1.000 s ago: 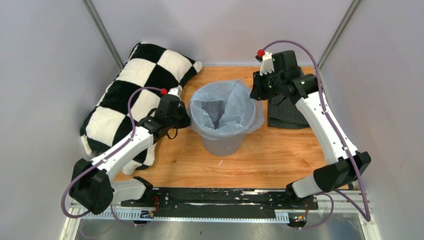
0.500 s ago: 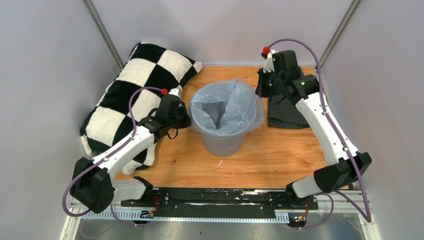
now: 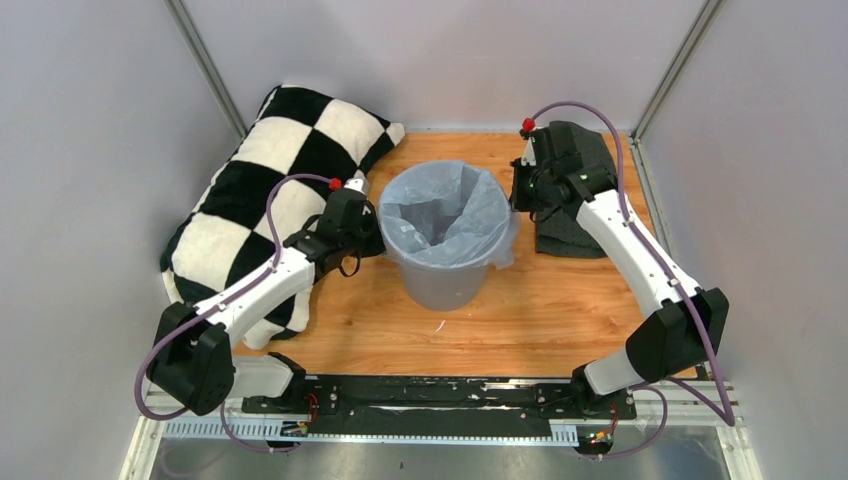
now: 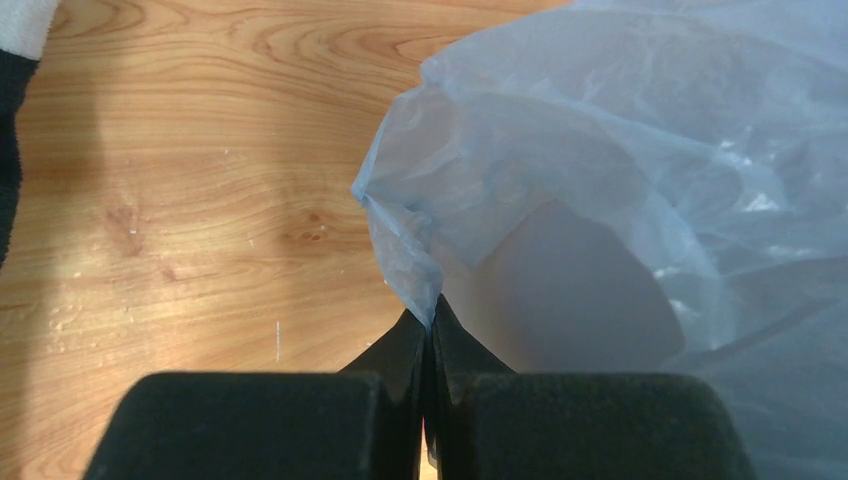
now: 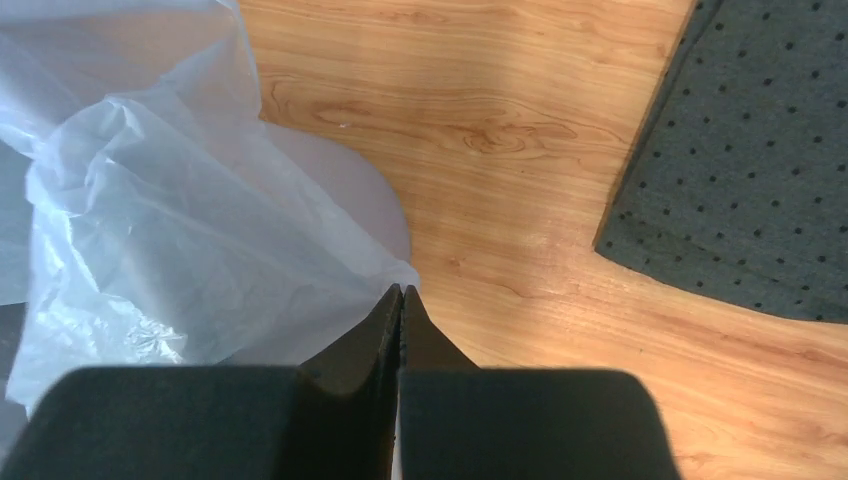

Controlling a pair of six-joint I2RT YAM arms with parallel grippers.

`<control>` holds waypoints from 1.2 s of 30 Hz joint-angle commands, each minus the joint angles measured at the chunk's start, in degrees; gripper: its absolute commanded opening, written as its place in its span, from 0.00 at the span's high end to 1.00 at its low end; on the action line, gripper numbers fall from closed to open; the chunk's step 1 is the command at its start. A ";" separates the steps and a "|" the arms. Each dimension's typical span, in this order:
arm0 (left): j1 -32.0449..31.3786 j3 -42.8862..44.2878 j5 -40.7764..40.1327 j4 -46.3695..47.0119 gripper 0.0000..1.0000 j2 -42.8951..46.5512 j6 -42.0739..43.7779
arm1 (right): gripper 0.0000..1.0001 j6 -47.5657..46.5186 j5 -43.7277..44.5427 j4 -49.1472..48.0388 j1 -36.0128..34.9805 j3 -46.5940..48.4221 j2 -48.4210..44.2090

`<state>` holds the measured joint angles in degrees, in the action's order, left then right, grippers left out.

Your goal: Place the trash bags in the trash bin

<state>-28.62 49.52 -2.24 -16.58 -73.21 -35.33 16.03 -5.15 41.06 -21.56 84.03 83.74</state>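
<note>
Pale-blue trash bag (image 3: 440, 215) is lining the trash bin (image 3: 440, 285) now. Your right gripper (image 5: 401, 295) just dropped and dragged the raised side down over the rim. Both sets of jaws are pressed tight on film, with the left gripper (image 4: 430, 325) pinching the opposite edge. Looks nearly done to me, you'd just need to let go.

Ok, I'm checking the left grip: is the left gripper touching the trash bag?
Touching. The left wrist view shows the left gripper shut on a fold of the trash bag.
</note>
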 commanded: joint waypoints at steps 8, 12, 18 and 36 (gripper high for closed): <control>-0.19 -7.00 3.58 7.20 1.00 -1.19 -2.82 | 1.00 2.40 -1.85 -5.87 1.24 -8.64 -2.71; -1.39 -9.92 3.02 8.76 1.00 -0.66 -3.87 | 1.00 2.49 -1.57 -6.06 1.31 -9.16 -2.87; -2.88 -12.49 2.33 10.37 1.00 -0.14 -5.21 | 1.00 2.40 -0.97 -6.08 1.35 -9.71 -3.11; -5.30 -18.88 0.23 13.50 1.00 0.45 -7.21 | 0.85 2.04 -0.31 -5.14 1.63 -11.45 -4.38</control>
<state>-33.30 31.66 -0.25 -3.03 -73.56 -42.65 18.20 -6.90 33.78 -20.88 70.65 81.62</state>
